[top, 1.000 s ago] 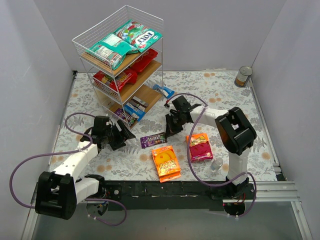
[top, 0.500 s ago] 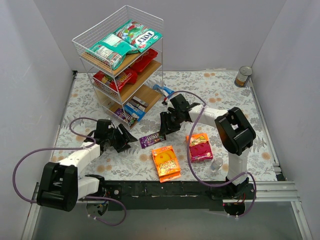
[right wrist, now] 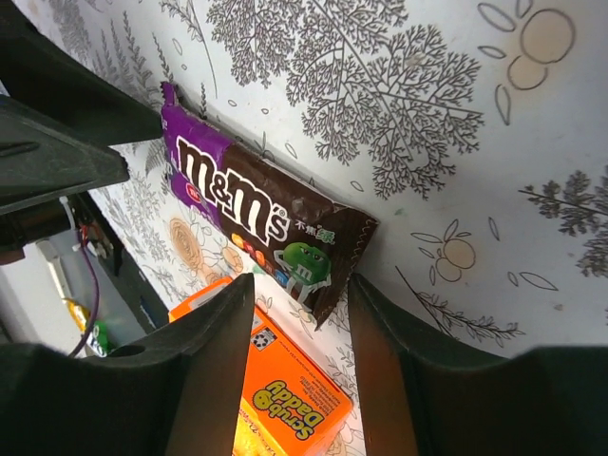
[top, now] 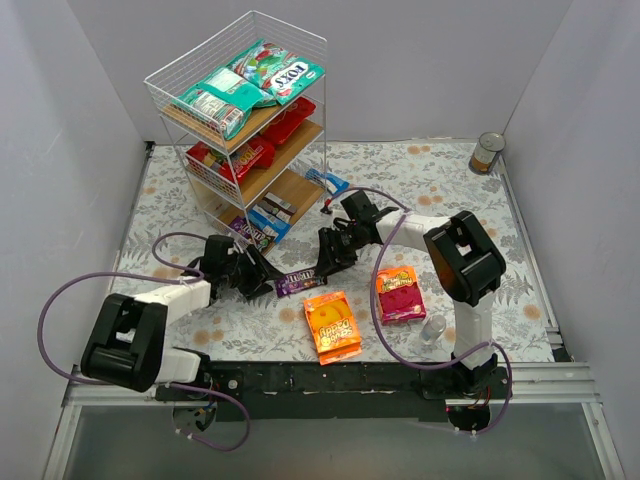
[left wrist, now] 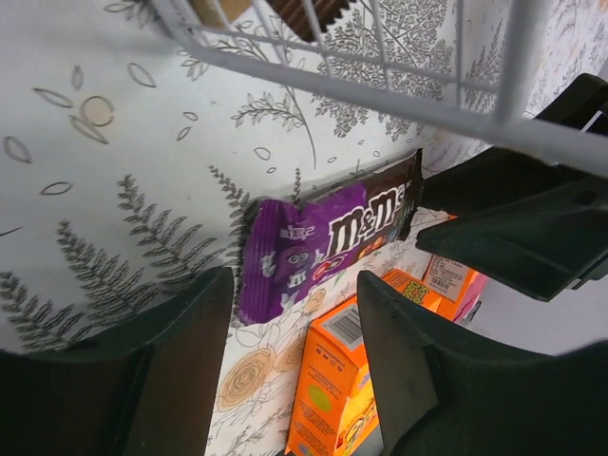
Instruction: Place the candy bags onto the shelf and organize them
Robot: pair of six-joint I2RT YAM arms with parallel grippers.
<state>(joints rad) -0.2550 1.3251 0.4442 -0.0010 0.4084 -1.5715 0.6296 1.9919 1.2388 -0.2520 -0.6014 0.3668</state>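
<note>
A purple and brown candy pack (top: 300,283) lies flat on the table between my two grippers. My left gripper (top: 262,282) is open at its purple end, fingertips just short of the pack (left wrist: 323,242). My right gripper (top: 325,262) is open at the brown end, and a corner of the pack (right wrist: 256,204) reaches between its fingers without touching them. An orange box (top: 332,325) and a pink-orange box (top: 400,292) lie nearer the front. The shelf (top: 300,35) stands at the back left with teal-green bags (top: 250,85) on top, red bags (top: 260,145) in the middle and small packs (top: 262,225) below.
A silver tin can (top: 487,153) stands at the back right corner. A small clear cup (top: 433,330) sits by the right arm's base. A blue pack (top: 328,182) lies beside the shelf's foot. The shelf's wire (left wrist: 380,85) hangs close over my left gripper.
My right gripper has opened and shifted left to the pack's brown end. My left gripper has moved right to the purple end and narrowed a little. The pack slid slightly left.
</note>
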